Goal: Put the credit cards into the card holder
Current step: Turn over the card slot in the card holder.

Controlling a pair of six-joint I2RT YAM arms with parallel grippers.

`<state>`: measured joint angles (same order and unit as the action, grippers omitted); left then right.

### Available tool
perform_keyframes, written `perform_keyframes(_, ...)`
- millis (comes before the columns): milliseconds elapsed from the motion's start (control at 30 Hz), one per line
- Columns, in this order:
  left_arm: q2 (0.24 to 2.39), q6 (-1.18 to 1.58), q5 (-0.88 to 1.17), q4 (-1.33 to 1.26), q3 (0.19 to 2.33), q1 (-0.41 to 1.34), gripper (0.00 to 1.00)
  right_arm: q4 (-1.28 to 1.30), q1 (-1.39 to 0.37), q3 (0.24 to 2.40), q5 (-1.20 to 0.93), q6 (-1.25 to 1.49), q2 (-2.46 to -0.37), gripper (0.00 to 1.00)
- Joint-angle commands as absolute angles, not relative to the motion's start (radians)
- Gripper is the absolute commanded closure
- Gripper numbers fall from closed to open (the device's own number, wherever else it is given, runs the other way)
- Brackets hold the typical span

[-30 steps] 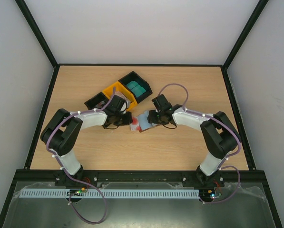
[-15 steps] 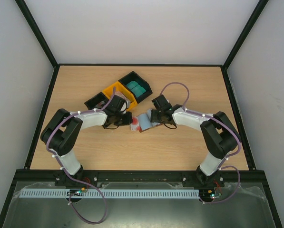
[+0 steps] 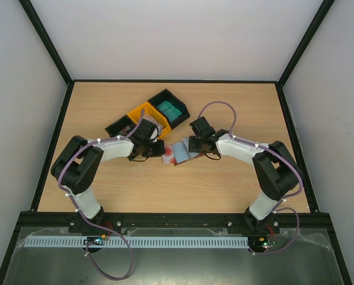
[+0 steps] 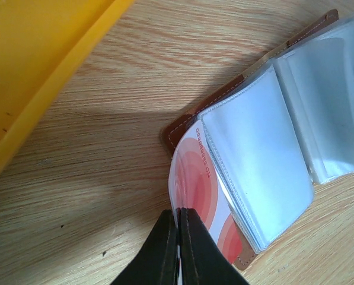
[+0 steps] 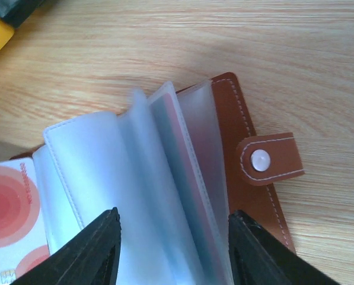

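Left wrist: left fingers (image 4: 162, 252) tight on credit card (image 4: 194, 175), low over table (image 4: 99, 148).

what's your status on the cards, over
Left gripper shut on red-white card, far end under sleeves of holder. Right gripper open, straddling the sleeves. Yellow bin nearby, not touching.

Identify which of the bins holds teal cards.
The black bin at the back, just right of the yellow bin: the teal cards lie inside it.
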<state>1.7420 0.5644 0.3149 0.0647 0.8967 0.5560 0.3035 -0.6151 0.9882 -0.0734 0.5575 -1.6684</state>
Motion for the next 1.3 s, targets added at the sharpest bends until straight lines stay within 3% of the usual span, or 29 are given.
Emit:
perform_keyframes(0, 1.786, 0.536, 0.297, 0.161, 0.872, 0.562, 0.97, 0.289, -0.612, 0.992, -0.135, 0.546, -1.661, 0.54)
perform_keyframes(167, 1.786, 0.536, 0.296, 0.16, 0.867, 0.562, 0.97, 0.286, -0.611, 0.992, -0.138, 0.554, -1.677, 0.6)
perform_keyframes(500, 1.785, 0.539, 0.299, 0.158, 0.87, 0.562, 0.97, 0.328, -0.617, 1.004, -0.048, 0.542, -1.63, 0.39)
perform_keyframes(800, 1.679, 0.541, 0.276, 0.208, 0.884, 0.565, 0.97, 0.333, -0.621, 0.996, -0.006, 0.552, -1.545, 0.38)
perform_keyframes(1033, 1.472, 0.539, 0.258, 0.275, 0.897, 0.566, 0.97, 0.19, -0.62, 0.928, -0.301, 0.542, -1.417, 0.32)
perform_keyframes(1267, 1.262, 0.578, 0.45, 0.161, 0.913, 0.561, 0.97, -0.112, -0.62, 0.837, -0.615, 0.672, -1.26, 0.31)
